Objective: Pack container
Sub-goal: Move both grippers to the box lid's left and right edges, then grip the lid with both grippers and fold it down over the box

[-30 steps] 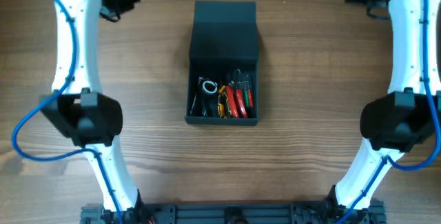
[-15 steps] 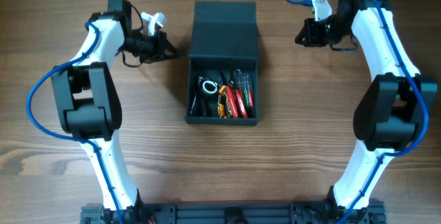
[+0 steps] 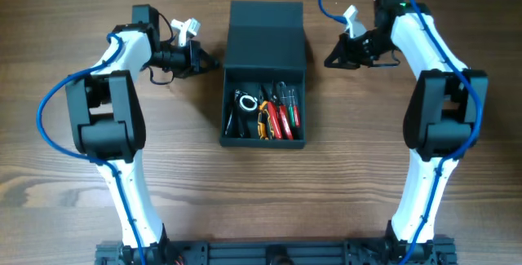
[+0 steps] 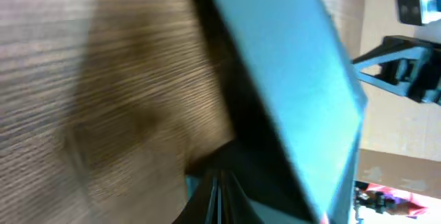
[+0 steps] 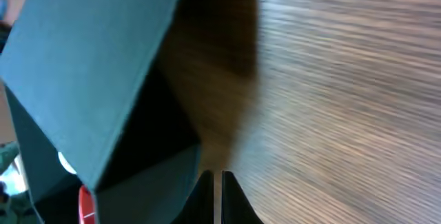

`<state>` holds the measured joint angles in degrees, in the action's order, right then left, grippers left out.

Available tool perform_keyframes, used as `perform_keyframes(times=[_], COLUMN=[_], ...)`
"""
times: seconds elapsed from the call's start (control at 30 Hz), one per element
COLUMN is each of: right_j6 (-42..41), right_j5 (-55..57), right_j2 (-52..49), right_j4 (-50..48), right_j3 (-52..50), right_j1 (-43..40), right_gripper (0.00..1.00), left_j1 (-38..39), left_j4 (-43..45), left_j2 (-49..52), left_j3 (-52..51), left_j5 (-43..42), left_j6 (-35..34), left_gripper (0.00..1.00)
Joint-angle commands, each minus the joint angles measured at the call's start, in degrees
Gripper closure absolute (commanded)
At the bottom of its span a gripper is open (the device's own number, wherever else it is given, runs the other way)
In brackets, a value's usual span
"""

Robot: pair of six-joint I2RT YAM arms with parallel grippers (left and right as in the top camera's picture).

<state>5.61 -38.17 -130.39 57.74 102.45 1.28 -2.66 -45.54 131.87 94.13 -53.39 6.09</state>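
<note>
Flanking lid (image 3: 266, 33): left pincer (image 3: 212, 60), right pincer (image 3: 329, 60), both narrow, empty.
Container (image 3: 263, 142): raise lid evenly from both edges.

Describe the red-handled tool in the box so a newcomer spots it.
Mid-table sits the dark teal container, its lid flap open toward the far side. In its open compartment, right of centre, lies the red-handled tool. An orange-yellow tool is on its left and a green-handled one on its right; other handles there are red too.
</note>
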Motion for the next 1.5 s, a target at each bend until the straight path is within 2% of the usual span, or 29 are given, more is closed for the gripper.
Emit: perform_keyframes(times=[0.0,0.4,0.97,1.2,1.33,1.47], right_j6=[-0.98,-2.60,-2.56,0.46,0.48,0.50], right_j5=[-2.01,-5.84,-16.46,-18.05,-17.97,-15.96], right_j2=[-1.57,-6.38,-7.10,-7.10,-7.10,-7.08], right_j4=[-0.33,-0.42,-8.70,-9.35,-9.49,-9.31], right_j3=[-0.22,-0.22,-0.20,-0.07,1.25,2.62], right_j1=[1.81,2.69,4.48,6.64,6.80,6.80], right_gripper=[0.96,0.96,0.96,0.96,0.96,0.96], left_j1=[-0.07,-0.02,0.55,1.42,1.42,1.42], left_j4=[0.42,4.92,9.77,14.01,19.56,19.65], left_j2=[3.15,3.17,5.53,6.36,6.36,5.90], left_j3=[-0.28,-0.28,-0.28,-0.26,-0.22,0.07], left_j5=[-1.75,-4.33,-13.18,-15.58,-19.67,-19.93], left_j6=[-0.57,-2.12,-4.04,-7.76,-12.85,-13.03], left_gripper=[0.96,0.96,0.96,0.96,0.96,0.96])
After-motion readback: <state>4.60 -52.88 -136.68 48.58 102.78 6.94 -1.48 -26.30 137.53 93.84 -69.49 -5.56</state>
